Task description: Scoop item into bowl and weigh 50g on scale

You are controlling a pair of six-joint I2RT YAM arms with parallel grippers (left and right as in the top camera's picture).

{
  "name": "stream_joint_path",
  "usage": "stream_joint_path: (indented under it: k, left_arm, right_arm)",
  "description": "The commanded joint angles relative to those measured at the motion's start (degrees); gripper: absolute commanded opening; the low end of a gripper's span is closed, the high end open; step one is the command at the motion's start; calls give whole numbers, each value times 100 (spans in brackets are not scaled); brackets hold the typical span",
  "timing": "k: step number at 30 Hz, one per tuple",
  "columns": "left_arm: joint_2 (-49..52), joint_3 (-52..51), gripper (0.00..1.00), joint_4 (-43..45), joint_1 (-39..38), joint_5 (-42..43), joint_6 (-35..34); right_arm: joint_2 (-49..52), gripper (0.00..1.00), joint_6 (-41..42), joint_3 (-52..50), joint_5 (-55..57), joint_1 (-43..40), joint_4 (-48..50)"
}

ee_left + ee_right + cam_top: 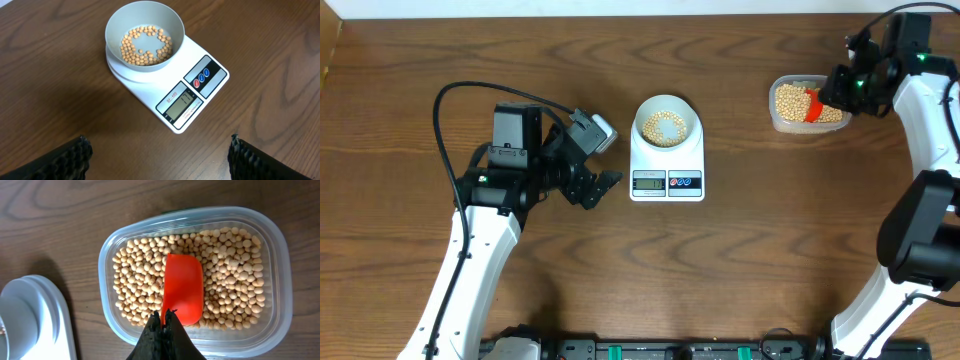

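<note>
**Overhead.** The left gripper (602, 160) hovers over the wooden table (440, 60) with its fingers spread wide and nothing between them. Just ahead of its tips is the white digital scale (667, 182), with the pale bowl (667, 106) on its platform. A thin layer of tan-yellow beans (666, 128) lies in the bowl. The right gripper (825, 98) is far across the table, tipped down over a clear plastic tub (778, 118) of the same beans. It is clamped on an orange-red scoop (811, 105) that reaches from its tips into the tub.

**Left wrist.** Both black fingertips (65, 160) sit at the bottom corners, as far apart as the view allows, with bare table between them. The scale (150, 95) lies ahead of them at an angle, its corner with the grey display (180, 102) and the red and blue buttons (202, 77) nearest. The bowl (114, 25) is on its far end. The beans (145, 47) form a loose ring on the bowl's floor and do not cover it.

**Right wrist.** The right gripper (164, 322) is closed tight on the handle of the scoop (184, 287). Straight out from the tips, the scoop's rounded back shows, its open face turned into the heap of beans (230, 280). The beans fill the tub (280, 280). Off to the gripper's left, a rounded white edge of the scale (30, 315) shows.
</note>
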Motion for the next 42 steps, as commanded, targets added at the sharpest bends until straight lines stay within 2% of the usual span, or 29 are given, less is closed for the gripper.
stream_joint_path:
  k: [1,16,42]
  left_arm:
    - [-13,-39,89,-9,-7,74,-72]
    - [-13,-39,89,-9,-7,74,-72]
    - [-13,-39,89,-9,-7,74,-72]
  right_arm:
    - [46,1,-162,-57,-581,-105,-2]
    - [46,1,-232,-59,-1338,-400,26]
    - [46,1,-232,-59,-2006,-841,111]
